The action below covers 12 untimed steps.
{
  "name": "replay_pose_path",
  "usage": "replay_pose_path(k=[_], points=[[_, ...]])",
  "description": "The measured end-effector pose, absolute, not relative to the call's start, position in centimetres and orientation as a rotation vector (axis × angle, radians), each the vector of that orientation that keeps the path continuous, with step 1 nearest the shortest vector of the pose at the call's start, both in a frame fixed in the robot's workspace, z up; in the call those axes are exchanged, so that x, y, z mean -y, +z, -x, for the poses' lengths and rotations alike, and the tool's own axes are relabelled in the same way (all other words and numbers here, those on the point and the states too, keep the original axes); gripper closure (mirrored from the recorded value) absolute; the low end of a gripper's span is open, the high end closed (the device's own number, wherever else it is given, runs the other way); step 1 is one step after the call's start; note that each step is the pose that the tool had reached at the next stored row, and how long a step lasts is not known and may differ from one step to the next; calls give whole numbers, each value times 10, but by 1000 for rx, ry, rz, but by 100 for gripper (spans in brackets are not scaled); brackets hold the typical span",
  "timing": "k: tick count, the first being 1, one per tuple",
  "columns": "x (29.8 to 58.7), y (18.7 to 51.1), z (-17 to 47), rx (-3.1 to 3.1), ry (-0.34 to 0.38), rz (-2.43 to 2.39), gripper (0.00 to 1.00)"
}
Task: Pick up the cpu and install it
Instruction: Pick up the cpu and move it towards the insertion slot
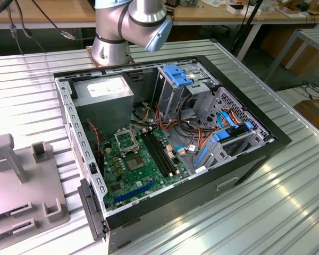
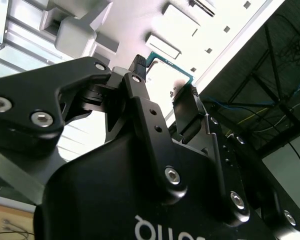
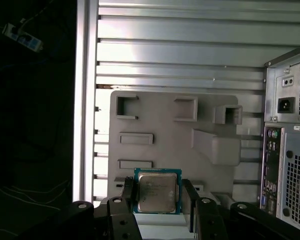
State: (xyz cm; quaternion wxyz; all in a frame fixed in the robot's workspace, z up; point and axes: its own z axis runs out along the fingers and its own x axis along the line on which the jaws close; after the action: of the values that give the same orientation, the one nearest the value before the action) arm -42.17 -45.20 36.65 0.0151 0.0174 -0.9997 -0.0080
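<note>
Small flat square cpu, dull silvery-grey metal top inside a thin green border, top face turned toward the first wrist view's camera, pinched at two opposite edges between the black fingers of the gripper, pale grey fixture plate well behind it.

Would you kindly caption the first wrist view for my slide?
Gripper holding the cpu over the grey fixture plate.

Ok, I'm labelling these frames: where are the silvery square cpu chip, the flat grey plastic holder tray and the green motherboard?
silvery square cpu chip (image 3: 157, 192): first wrist view, its metal top.
flat grey plastic holder tray (image 3: 162, 127): first wrist view, bare middle.
green motherboard (image 1: 122, 180): exterior view, open green patch of board.
</note>
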Motion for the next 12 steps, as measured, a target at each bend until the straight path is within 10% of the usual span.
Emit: replay_pose_path(k=[12], points=[[452, 366, 407, 3111, -25, -54, 53]])
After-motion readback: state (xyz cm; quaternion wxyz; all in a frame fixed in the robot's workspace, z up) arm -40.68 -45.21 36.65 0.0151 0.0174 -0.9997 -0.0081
